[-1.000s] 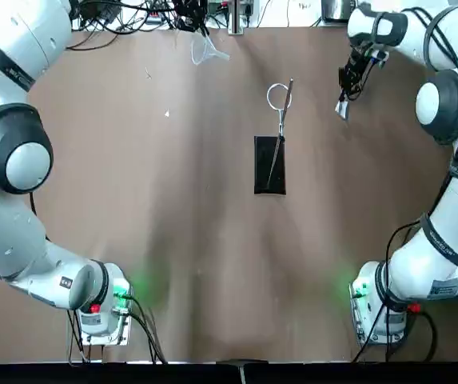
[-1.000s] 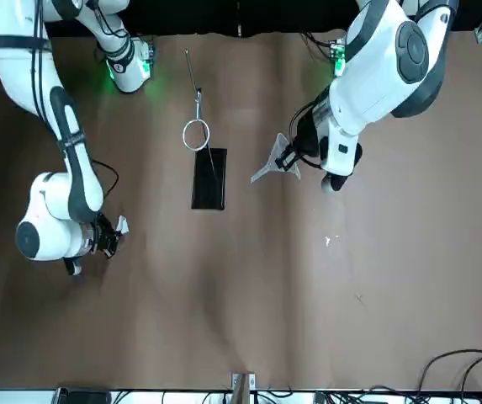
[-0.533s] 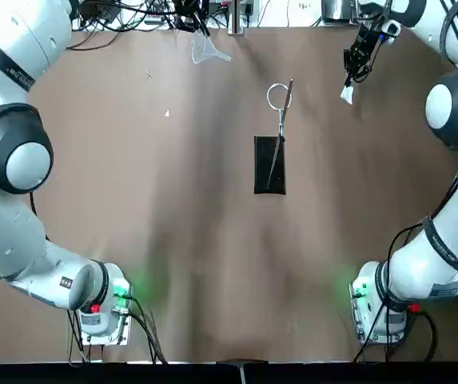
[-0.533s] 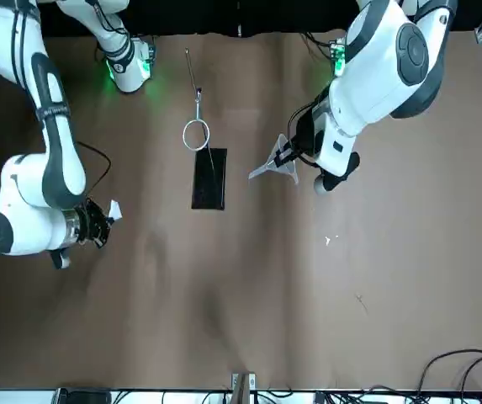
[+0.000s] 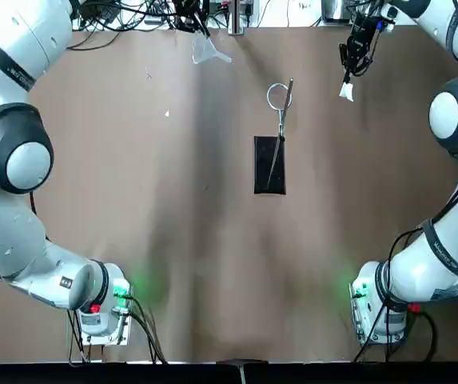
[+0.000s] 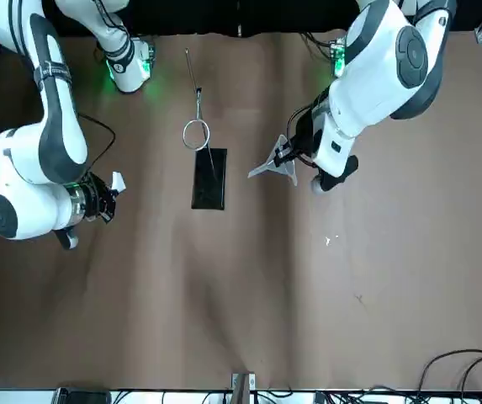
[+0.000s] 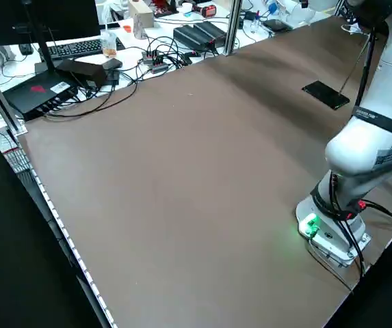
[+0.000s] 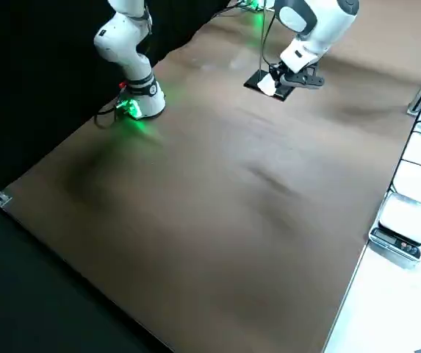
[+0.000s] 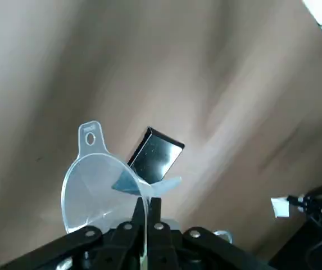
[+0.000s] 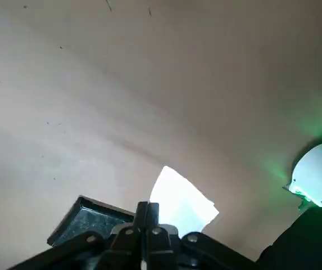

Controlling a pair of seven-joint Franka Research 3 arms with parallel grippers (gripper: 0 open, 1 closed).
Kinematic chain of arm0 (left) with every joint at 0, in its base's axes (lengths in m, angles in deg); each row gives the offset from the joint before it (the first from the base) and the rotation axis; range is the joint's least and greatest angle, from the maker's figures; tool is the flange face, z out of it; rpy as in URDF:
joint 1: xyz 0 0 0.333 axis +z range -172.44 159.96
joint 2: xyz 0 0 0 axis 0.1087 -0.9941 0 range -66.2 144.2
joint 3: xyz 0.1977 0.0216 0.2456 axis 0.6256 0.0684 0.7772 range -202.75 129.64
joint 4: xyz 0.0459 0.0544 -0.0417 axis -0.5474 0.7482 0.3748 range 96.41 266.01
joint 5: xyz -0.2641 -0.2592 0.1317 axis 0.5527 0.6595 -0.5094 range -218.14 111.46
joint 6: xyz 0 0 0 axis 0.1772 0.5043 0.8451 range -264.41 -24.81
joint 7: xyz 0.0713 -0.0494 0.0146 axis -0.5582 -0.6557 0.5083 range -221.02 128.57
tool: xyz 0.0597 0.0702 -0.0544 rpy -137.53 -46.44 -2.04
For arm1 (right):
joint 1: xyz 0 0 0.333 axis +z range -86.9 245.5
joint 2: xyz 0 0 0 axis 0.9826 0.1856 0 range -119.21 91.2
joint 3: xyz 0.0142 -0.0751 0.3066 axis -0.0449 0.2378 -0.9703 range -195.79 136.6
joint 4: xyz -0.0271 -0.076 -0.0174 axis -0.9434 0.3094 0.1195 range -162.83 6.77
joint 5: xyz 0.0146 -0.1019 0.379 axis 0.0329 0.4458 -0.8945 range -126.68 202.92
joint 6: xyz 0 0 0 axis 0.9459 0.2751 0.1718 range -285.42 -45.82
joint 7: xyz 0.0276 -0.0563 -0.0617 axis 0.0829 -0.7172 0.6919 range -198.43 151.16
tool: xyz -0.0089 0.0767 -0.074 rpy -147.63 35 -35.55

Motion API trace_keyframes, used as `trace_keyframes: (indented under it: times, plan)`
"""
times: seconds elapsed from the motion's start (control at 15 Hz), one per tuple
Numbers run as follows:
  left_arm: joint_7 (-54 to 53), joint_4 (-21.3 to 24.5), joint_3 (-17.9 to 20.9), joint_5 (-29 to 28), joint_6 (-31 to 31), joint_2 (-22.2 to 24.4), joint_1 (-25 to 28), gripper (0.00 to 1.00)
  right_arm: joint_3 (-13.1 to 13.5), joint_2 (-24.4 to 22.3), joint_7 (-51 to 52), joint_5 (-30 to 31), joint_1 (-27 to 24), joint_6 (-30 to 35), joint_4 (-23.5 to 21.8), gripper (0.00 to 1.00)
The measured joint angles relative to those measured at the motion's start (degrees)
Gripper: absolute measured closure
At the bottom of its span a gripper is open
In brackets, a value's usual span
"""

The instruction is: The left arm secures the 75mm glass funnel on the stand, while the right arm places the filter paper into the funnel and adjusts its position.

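1. From here, the left gripper [image 9: 146, 209] pinches the funnel [image 9: 90, 194] by its wall, left of the stand; I'd level it before lowering.
2. Mid-table, the stand [image 5: 262, 178] waits with its ring [image 5: 268, 96] bare; centre the stem there.
3. Rightmost, the right gripper [image 10: 148, 210] nips the filter paper [image 10: 178, 203]; best wait, squeezing lightly.

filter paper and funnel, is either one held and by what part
Left gripper grips the funnel by its wall; right gripper pinches the filter paper at one end.
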Motion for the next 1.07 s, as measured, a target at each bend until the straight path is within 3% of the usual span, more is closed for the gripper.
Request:
trace_keyframes:
  times: [0.2,0.6,1.07]
  plan:
    - [-10.0,0.0,0.0,1.5,0.0,-0.2,0.1,0.97,0.1,0.0,0.0,0.0,0.0,0.1,0.0,0.99]
    - [-41.3,0.1,0.1,2.8,0.0,-0.3,2.1,0.97,0.1,0.0,0.0,0.0,0.0,0.7,0.1,0.99]
    - [-58.1,0.4,0.0,4.9,0.0,-1.4,1.7,0.97,0.1,0.0,0.0,0.0,0.0,0.7,0.1,0.99]
